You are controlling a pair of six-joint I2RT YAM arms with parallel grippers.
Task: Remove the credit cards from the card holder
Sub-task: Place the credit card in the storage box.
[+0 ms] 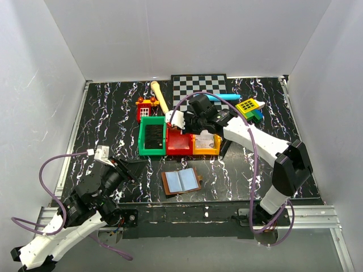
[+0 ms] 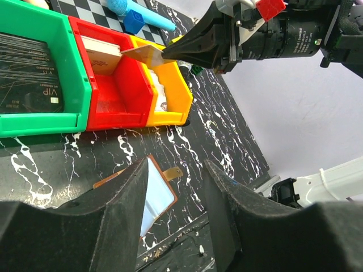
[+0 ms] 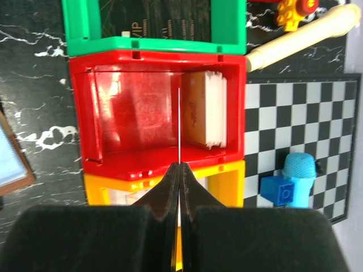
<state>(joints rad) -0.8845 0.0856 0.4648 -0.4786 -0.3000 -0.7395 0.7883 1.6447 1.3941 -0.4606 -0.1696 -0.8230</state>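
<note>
The card holder [image 1: 181,181] lies open on the black table, brown-edged with pale blue inner panels; it also shows below the left fingers [image 2: 157,195] and at the left edge of the right wrist view [image 3: 10,164]. My right gripper [image 1: 190,124] [image 3: 179,165] is shut on a thin credit card [image 3: 179,124] [image 2: 144,54], held edge-on over the red bin [image 3: 142,156]. A stack of cards [image 3: 207,107] stands in that bin. My left gripper [image 2: 176,170] [image 1: 126,169] hovers open near the table's front left, with nothing between its fingers.
A green bin [image 1: 153,136] with a black card sits left of the red bin; an orange bin [image 1: 206,144] with a card sits right of it. Behind them are a chessboard [image 1: 199,85], a cream stick [image 1: 160,97], toy blocks [image 1: 250,107] and a blue brick [image 3: 281,190].
</note>
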